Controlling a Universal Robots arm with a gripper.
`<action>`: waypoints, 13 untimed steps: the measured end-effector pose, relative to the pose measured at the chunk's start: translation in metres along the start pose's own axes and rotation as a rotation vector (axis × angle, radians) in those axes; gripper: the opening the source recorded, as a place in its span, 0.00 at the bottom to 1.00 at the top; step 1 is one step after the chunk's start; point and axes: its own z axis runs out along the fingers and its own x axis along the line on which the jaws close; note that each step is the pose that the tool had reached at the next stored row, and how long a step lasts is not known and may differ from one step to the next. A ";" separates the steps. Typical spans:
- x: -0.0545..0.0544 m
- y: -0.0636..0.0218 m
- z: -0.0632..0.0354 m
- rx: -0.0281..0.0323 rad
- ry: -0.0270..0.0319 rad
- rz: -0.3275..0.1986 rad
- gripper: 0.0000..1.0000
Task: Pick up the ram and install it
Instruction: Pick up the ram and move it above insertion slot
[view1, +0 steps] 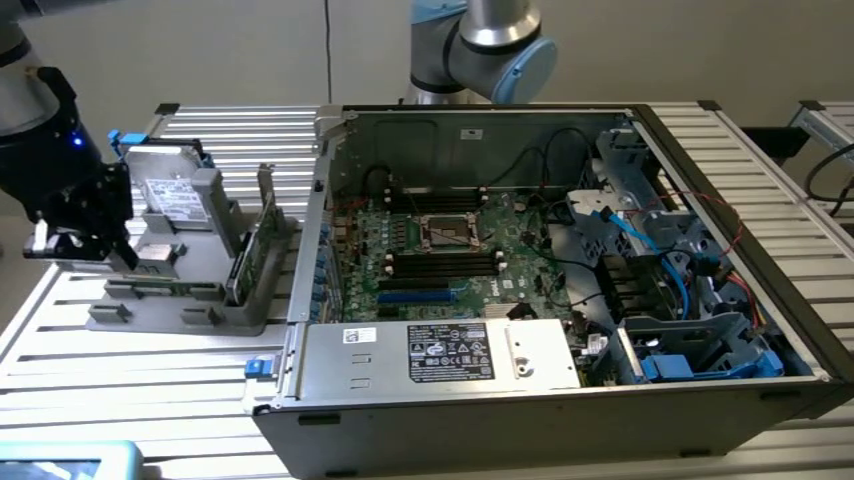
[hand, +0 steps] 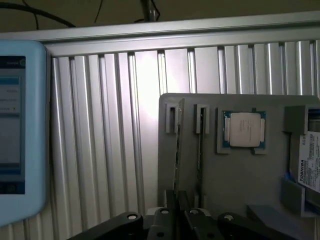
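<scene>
The claw (hand: 177, 202) sits closest to the wrist camera, low over the near edge of a grey holder (hand: 235, 175). It is nearly shut, and it grips the ram. The ram (hand: 176, 150) hangs from the claw above one of the holder's two narrow slots, seen edge-on as a thin strip, and its near end runs right up to the claw. The second slot (hand: 201, 145) lies just beside it. Further along the holder a processor chip (hand: 244, 129) lies flat in its own recess, and beyond that is a hard drive (hand: 309, 162) with a white label. The holder rests on a ribbed metal tabletop (hand: 100, 125), and a blue-framed screen (hand: 17, 130) lies well apart from it.

In the exterior view, the claw (view1: 107, 255) hangs over the holder's side on the exterior view's left. Between holder and computer case (view1: 534, 430) stands an upright card (view1: 254, 255). The case lies open, showing a labelled power supply (view1: 441, 352) at the front, then the motherboard (view1: 514, 215) with its black memory slots (view1: 434, 262). A second arm (view1: 487, 45) rises behind the case.
</scene>
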 end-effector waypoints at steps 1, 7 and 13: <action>0.000 -0.0001 -0.0032 -0.0002 -0.0014 -0.003 0.14; 0.005 -0.0013 -0.0285 -0.0005 -0.0076 -0.020 0.14; 0.010 -0.0112 -0.0523 -0.0015 -0.0248 -0.030 0.14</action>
